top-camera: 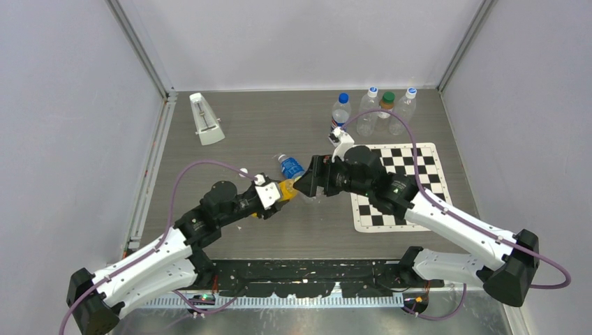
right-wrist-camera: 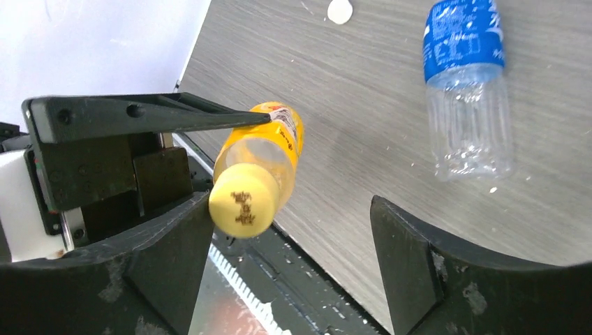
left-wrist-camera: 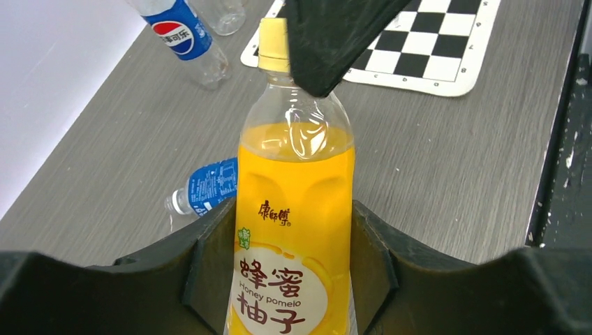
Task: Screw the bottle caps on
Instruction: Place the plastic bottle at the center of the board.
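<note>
Bottle [left-wrist-camera: 293,160] gripped by left claw [left-wrist-camera: 290,230]; right claw [right-wrist-camera: 292,230] spread open around the yellow cap [right-wrist-camera: 243,202].

The left claw was clenched on the bottle's body, with fingers pressed to both sides of the label. The bottle's long axis was aimed from the left claw toward the right claw, neck leading. The yellow cap was seated on the neck and faced the right wrist. One finger of the right claw was set just beside the cap, the other well apart. Beyond, a blue-labelled bottle [right-wrist-camera: 466,91] was laid on its side on the table [top-camera: 279,125], and a white cap [right-wrist-camera: 340,10] was seen near it.
</note>
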Controlling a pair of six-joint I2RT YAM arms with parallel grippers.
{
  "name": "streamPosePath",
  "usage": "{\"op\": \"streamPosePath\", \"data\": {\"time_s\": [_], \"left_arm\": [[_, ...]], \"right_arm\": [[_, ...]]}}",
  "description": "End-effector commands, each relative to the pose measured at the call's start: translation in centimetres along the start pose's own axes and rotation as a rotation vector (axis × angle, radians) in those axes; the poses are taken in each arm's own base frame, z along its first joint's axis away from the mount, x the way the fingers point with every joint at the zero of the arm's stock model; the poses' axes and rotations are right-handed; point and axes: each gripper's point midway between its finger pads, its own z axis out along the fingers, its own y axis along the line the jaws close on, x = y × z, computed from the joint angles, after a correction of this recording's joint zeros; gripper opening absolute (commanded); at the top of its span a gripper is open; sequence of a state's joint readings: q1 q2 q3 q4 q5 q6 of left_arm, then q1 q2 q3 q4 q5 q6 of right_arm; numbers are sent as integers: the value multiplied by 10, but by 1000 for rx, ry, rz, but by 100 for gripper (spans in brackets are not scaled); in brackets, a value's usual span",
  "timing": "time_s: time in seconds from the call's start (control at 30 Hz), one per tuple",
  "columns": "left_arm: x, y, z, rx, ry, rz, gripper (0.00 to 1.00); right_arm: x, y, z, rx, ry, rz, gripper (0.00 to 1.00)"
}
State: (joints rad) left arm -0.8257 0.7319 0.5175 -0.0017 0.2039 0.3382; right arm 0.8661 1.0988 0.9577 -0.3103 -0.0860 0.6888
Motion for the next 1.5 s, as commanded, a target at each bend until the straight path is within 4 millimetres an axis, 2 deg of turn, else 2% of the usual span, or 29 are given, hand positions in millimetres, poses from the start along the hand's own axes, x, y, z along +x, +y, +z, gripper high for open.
{"op": "streamPosePath", "data": {"time_s": [0.0, 0.17, 0.4, 0.6, 0.67, 0.7, 0.73, 0.77, 0.8, 0.93, 1.03, 1.07, 1.17, 1.3, 1.37, 1.4, 1.43, 1.47], "left_arm": [[-44, 25, 2, -118, -146, -94, 0], [-63, 22, 10, -86, -225, -184, 0], [-89, 33, 16, -96, -261, -203, 0], [-105, 42, 26, -110, -300, -240, 1], [-107, 42, 31, -107, -307, -258, 1], [-109, 43, 33, -109, -315, -266, 3], [-109, 44, 35, -111, -318, -267, 7], [-110, 46, 37, -114, -318, -268, 16], [-110, 47, 39, -117, -316, -268, 23], [-110, 54, 45, -143, -300, -275, 68], [-110, 61, 46, -169, -269, -247, 85], [-110, 64, 46, -182, -253, -235, 88], [-103, 78, 44, -242, -196, -217, 96], [-83, 105, 31, -348, -89, -234, 99], [-67, 116, 20, -407, -15, -248, 99], [-58, 122, 13, -443, 21, -254, 99], [-47, 127, 4, -484, 69, -258, 99], [-37, 131, -3, -514, 108, -255, 99]], "right_arm": [[-41, 13, -21, -42, -188, -156, 86], [-74, 28, -22, -120, -388, -130, 73], [-87, 41, -14, -189, -456, -130, 61], [-90, 42, -12, -203, -483, -151, 54], [-91, 39, -13, -191, -501, -166, 44], [-94, 37, -15, -180, -517, -185, 30], [-95, 35, -16, -167, -523, -198, 23], [-99, 32, -18, -143, -539, -230, 12], [-101, 31, -19, -128, -541, -248, 10], [-115, 22, -23, -54, -560, -358, 6], [-134, 12, -27, -18, -586, -400, 6], [-142, 13, -29, -18, -599, -406, 6], [-164, -2, -29, 29, -609, -453, 5], [-193, -14, -26, 97, -639, -534, 5], [-206, -18, -20, 134, -640, -609, 5], [-208, -29, -9, 177, -619, -657, 6], [-216, -28, -8, 189, -632, -679, 6], [-219, -39, 4, 219, -615, -709, 6]]}}
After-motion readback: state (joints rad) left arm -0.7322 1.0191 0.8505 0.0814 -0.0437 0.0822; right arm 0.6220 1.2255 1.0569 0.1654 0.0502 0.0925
